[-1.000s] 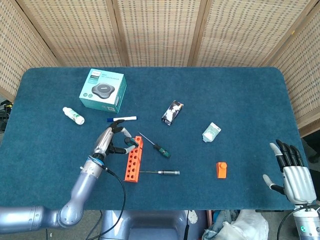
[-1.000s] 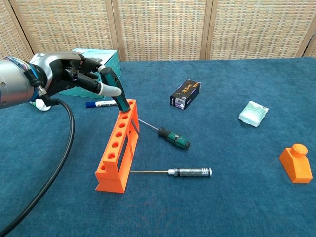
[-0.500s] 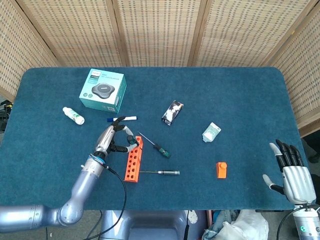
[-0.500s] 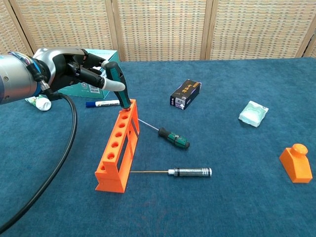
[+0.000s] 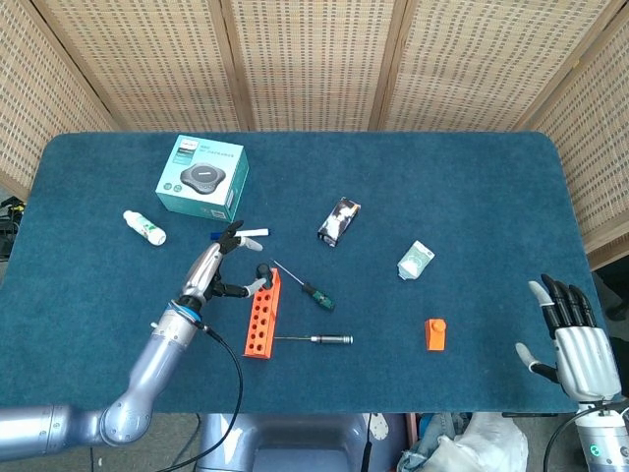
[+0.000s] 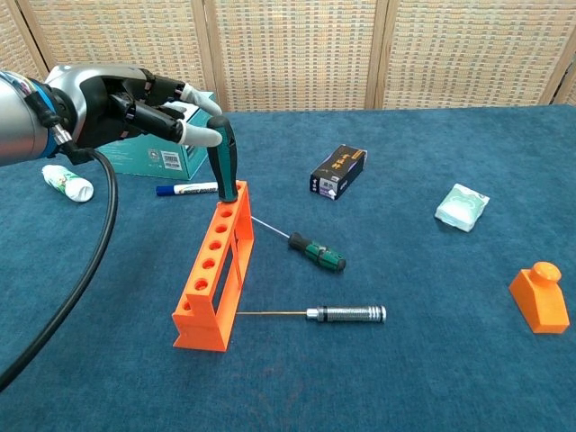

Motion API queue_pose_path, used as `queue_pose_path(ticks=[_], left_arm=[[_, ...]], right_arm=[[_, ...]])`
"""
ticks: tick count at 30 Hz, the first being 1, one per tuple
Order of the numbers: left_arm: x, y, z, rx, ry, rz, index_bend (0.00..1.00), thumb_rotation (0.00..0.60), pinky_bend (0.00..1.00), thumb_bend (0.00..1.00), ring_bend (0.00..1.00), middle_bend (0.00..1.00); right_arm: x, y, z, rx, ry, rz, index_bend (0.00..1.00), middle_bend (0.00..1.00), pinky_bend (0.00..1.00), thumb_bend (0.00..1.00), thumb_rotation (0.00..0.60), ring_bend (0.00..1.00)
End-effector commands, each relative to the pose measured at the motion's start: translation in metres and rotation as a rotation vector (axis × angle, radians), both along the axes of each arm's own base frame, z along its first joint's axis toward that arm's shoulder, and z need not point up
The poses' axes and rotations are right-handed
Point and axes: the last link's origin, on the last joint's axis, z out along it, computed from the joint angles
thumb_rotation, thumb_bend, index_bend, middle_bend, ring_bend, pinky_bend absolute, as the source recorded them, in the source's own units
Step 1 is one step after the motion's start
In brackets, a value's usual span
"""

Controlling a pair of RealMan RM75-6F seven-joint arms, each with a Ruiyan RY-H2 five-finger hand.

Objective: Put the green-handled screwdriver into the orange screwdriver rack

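The green-handled screwdriver [image 6: 221, 157] stands nearly upright with its shaft in the far end hole of the orange screwdriver rack [image 6: 214, 270]. In the head view the handle [image 5: 261, 276] shows at the rack's [image 5: 259, 317] far end. My left hand [image 6: 135, 103] hovers just left of the handle; its thumb tip touches the handle's top and the other fingers are spread away from it. The same hand [image 5: 211, 267] appears left of the rack in the head view. My right hand [image 5: 575, 339] hovers open over the table's near right corner, holding nothing.
A small dark-green-handled screwdriver [image 6: 317, 251] and a silver-handled one [image 6: 346, 313] lie right of the rack. A teal box [image 5: 201, 177], marker [image 6: 187, 189] and white bottle [image 6: 67, 182] sit behind the left hand. A black box [image 6: 338, 171], pale packet [image 6: 462, 207] and orange block [image 6: 541, 297] lie to the right.
The screwdriver went from tilted to nearly upright and sank into the rack's far hole. My left hand's fingers have come off the handle and spread. The right hand stayed still.
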Motion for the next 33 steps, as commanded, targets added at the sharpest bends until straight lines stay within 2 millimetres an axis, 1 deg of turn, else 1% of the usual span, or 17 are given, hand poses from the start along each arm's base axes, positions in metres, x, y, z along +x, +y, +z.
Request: queue_pose_path(ticks=[1,6,11,13,15,18,19,22,24,29,33], left_arm=[[0.004,0.0,0.008,0.014,-0.044,-0.004,0.33,0.6,0.0,0.27,0.0,0.0],[0.005,0.0,0.034,0.087,-0.095,-0.023,0.33,0.6,0.0,0.27,0.0,0.0],[-0.003,-0.004,0.06,0.143,-0.101,-0.036,0.32,0.6,0.0,0.27,0.0,0.0],[-0.012,-0.008,0.074,0.175,-0.08,-0.04,0.32,0.6,0.0,0.27,0.0,0.01],[-0.024,-0.016,0.085,0.196,-0.045,-0.047,0.32,0.6,0.0,0.27,0.0,0.0],[-0.051,-0.034,0.097,0.228,0.086,-0.082,0.31,0.6,0.0,0.27,0.0,0.0],[-0.056,-0.037,0.099,0.237,0.113,-0.09,0.31,0.6,0.0,0.27,0.0,0.0],[-0.079,-0.052,0.102,0.295,0.231,-0.118,0.3,0.6,0.0,0.27,0.0,0.0],[-0.088,-0.059,0.102,0.322,0.284,-0.127,0.3,0.6,0.0,0.27,0.0,0.0],[-0.123,-0.091,0.096,0.411,0.482,-0.146,0.29,0.6,0.0,0.27,0.0,0.0],[-0.138,-0.103,0.094,0.44,0.572,-0.137,0.26,0.6,0.0,0.27,0.0,0.0]], right_arm=[[-0.001,0.0,0.001,-0.002,-0.002,-0.003,0.0,0.0,0.0,0.23,0.6,0.0],[-0.001,0.0,0.0,-0.001,-0.001,-0.004,0.0,0.0,0.0,0.23,0.6,0.0],[-0.001,0.0,0.001,-0.003,-0.002,-0.004,0.0,0.0,0.0,0.23,0.6,0.0],[-0.001,0.0,0.001,-0.003,-0.001,-0.004,0.0,0.0,0.0,0.23,0.6,0.0],[-0.001,0.0,0.001,-0.001,0.002,-0.003,0.0,0.0,0.0,0.23,0.6,0.0],[0.0,0.0,-0.001,0.002,0.008,-0.001,0.0,0.0,0.0,0.23,0.6,0.0],[0.0,0.0,-0.001,0.002,0.01,-0.001,0.0,0.0,0.0,0.23,0.6,0.0],[0.001,0.0,-0.002,0.004,0.018,0.003,0.0,0.0,0.0,0.23,0.6,0.0],[0.002,0.0,-0.003,0.004,0.022,0.004,0.0,0.0,0.0,0.23,0.6,0.0],[0.004,0.001,-0.006,0.01,0.038,0.008,0.0,0.0,0.0,0.23,0.6,0.0],[0.005,0.002,-0.008,0.014,0.045,0.011,0.0,0.0,0.0,0.23,0.6,0.0]])
